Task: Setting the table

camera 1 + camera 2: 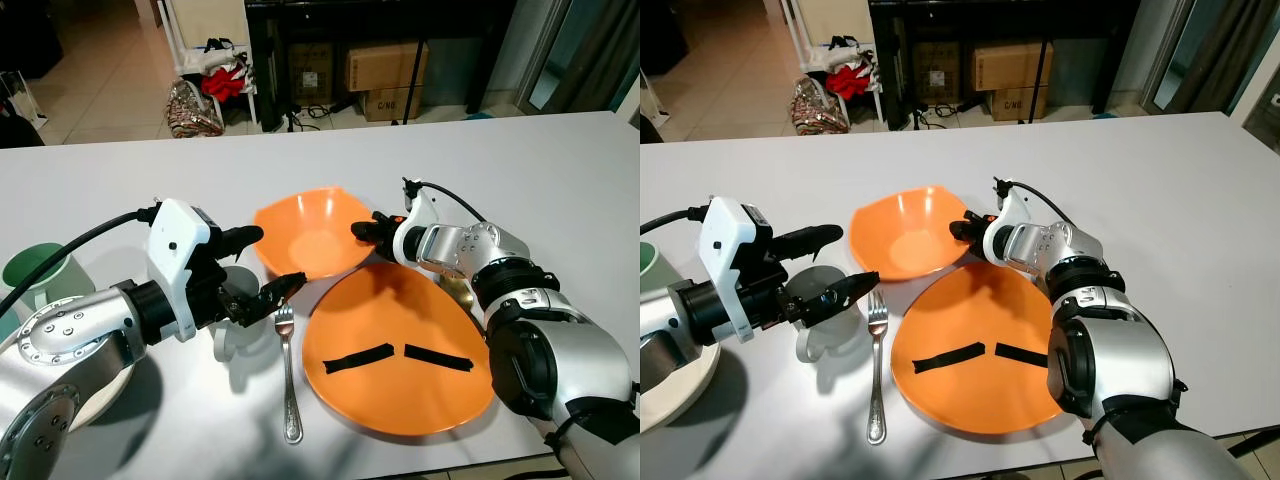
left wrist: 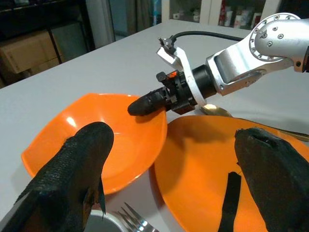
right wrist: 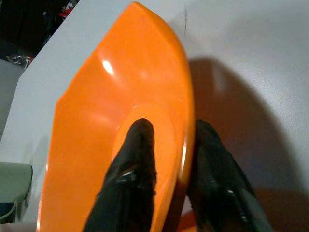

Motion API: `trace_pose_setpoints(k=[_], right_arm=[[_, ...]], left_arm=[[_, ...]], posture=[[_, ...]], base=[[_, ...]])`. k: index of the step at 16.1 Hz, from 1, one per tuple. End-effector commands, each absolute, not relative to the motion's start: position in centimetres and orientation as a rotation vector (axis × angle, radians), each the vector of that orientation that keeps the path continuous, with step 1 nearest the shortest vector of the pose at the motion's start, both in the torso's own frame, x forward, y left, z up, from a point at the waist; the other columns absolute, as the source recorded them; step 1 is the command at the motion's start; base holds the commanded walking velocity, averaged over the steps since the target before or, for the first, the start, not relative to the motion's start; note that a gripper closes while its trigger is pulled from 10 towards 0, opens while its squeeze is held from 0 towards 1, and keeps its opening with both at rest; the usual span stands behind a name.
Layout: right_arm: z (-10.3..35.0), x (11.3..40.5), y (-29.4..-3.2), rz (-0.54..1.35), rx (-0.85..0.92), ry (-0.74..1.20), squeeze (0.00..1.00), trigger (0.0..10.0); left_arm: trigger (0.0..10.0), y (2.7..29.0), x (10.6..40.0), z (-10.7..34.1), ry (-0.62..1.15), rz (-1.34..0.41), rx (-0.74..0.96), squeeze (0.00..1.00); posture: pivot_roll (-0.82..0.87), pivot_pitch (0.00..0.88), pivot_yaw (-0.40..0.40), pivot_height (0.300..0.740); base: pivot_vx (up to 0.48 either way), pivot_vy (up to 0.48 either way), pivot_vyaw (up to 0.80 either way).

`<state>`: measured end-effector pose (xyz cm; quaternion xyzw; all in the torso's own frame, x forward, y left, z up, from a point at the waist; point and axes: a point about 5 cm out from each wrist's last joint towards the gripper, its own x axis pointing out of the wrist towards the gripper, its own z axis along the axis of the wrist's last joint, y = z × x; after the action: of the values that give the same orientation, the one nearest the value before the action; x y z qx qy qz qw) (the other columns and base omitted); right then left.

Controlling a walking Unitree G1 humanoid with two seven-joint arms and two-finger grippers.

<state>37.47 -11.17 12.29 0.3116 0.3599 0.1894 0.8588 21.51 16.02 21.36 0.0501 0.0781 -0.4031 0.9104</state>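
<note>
While right gripper (image 3: 169,159) clamps orange bowl (image 1: 305,235) rim | left gripper (image 1: 268,262) spread, empty

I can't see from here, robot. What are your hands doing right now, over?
Right end effector shut on bowl rim. Left end effector open, above fork and cup. Bowl edge overlaps plate.

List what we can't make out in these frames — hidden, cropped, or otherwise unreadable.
- Gold spoon: head views, mostly hidden behind the right arm; its handle is unseen.
- Grey-white mug: head views, partly covered by the left gripper; contents cannot be told.
- Green cup: cut by the left edge and crossed by the cable.
- White plate: under the left arm, cut by the frame edge.
- Orange bowl: right wrist view, its base lies beneath the right gripper.
</note>
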Motion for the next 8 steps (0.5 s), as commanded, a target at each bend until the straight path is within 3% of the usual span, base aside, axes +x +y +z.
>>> trace_pose_setpoints(k=[1,5,8], right_arm=[[13.1,37.9,-11.9,0.399,0.631,0.722,0.85,10.0],[14.2,37.3,-15.3,0.442,0.648,0.723,0.87,10.0],[16.1,35.1,-18.0,0.504,0.634,0.698,0.87,10.0]], left_arm=[[10.0,15.9,21.4,21.5,0.154,-0.829,0.113,0.0],[10.0,15.6,21.7,21.5,0.13,-0.816,0.079,0.0],[10.0,15.3,22.0,21.1,0.119,-0.803,0.056,0.0]], posture=[[0.02,0.0,0.034,0.74],[-0.01,0.0,0.035,0.74],[-0.03,0.0,0.043,0.74]], base=[[0.0,0.0,0.0],[0.0,0.0,0.0],[0.0,0.0,0.0]])
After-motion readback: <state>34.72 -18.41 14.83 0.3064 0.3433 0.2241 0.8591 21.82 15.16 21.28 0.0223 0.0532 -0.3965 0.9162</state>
